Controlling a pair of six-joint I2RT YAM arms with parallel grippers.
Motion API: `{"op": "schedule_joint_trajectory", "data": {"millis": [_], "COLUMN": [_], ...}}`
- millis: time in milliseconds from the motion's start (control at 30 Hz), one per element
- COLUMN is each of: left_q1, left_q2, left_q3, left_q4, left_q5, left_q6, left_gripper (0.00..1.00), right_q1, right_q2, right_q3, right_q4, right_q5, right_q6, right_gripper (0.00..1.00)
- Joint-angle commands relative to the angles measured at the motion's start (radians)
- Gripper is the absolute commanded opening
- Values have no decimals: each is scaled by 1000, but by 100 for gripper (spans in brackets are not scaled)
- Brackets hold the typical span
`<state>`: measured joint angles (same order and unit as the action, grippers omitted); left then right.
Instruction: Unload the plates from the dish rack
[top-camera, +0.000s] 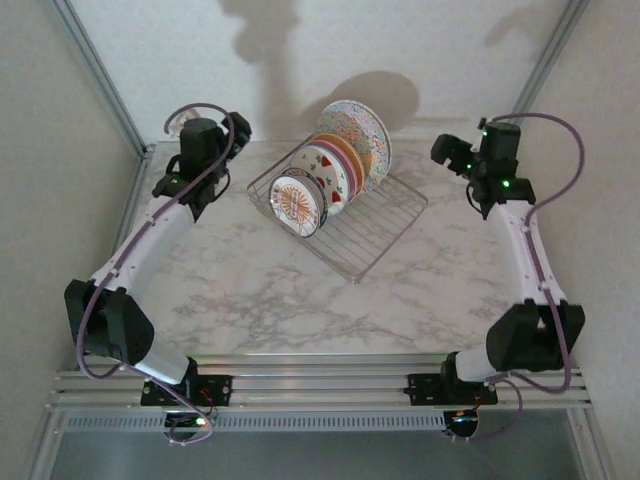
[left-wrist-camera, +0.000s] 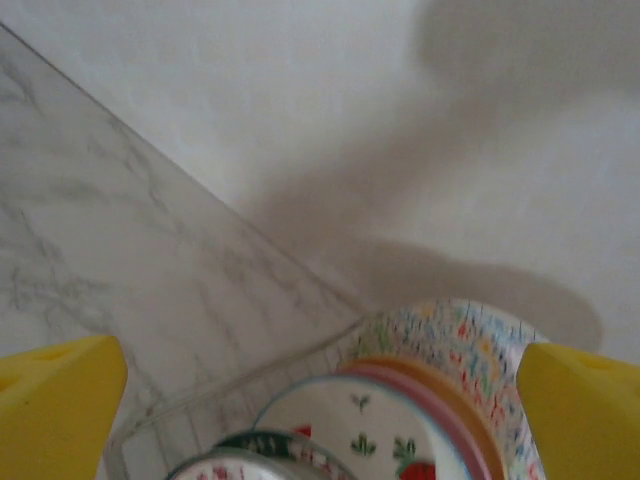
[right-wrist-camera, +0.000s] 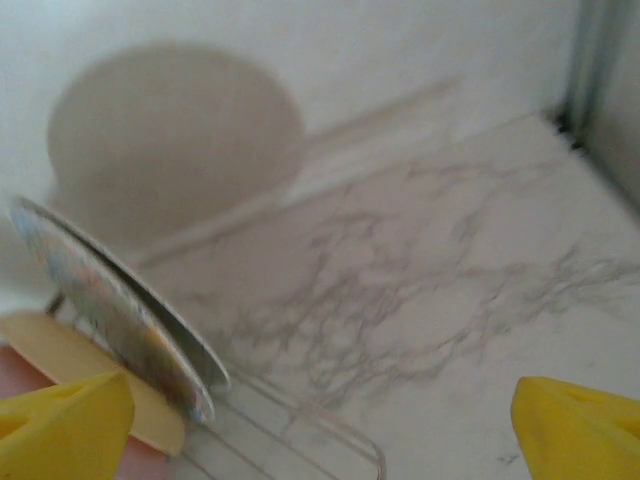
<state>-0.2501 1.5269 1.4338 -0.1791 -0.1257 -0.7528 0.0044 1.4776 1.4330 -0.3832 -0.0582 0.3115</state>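
The wire dish rack (top-camera: 372, 228) sits at the middle back of the marble table with several plates upright in a row. The large pastel plate (top-camera: 358, 130) stands at the back, then a yellow-orange plate (top-camera: 352, 158), the fruit-motif plate (top-camera: 326, 172) and the small sunburst plate (top-camera: 297, 203) in front. My left gripper (top-camera: 230, 135) hovers left of the rack, open and holding nothing. In the left wrist view its yellow fingers (left-wrist-camera: 55, 410) frame the pastel plate (left-wrist-camera: 470, 345) and fruit plate (left-wrist-camera: 350, 420). My right gripper (top-camera: 447, 155) hovers right of the rack, open, beside the pastel plate's edge (right-wrist-camera: 110, 300).
A white wall rises close behind the table, with metal frame posts (top-camera: 100, 75) at both back corners. Bare marble (top-camera: 260, 300) lies in front of the rack, and also to its right (right-wrist-camera: 450, 290). The rack's empty front wires (right-wrist-camera: 300, 425) lie near the right gripper.
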Motion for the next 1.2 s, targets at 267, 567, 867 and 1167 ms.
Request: {"op": "schedule_joint_trajectory", "data": {"millis": [267,567,867,1167], "left_q1": [-37,-57,-58,-59], "left_q2": [-154,-248,-260,-255], "left_q3": [-174,-250,-265,-248], "left_q4": [-20,10,8,5], "left_q5": [163,218,218,216], "left_q6": [55,83,90,99], "left_gripper": [100,99,99,99], "right_q1": [-9,-22,-23,-23], "right_q2": [238,387,511,580], "right_q3": [-54,26,125,191], "right_q4": [387,337,314,318], "right_q5": [-573,-717,-780,-794], "right_q6": [-431,-507,-479,-432], "right_gripper": [79,69,53,48]}}
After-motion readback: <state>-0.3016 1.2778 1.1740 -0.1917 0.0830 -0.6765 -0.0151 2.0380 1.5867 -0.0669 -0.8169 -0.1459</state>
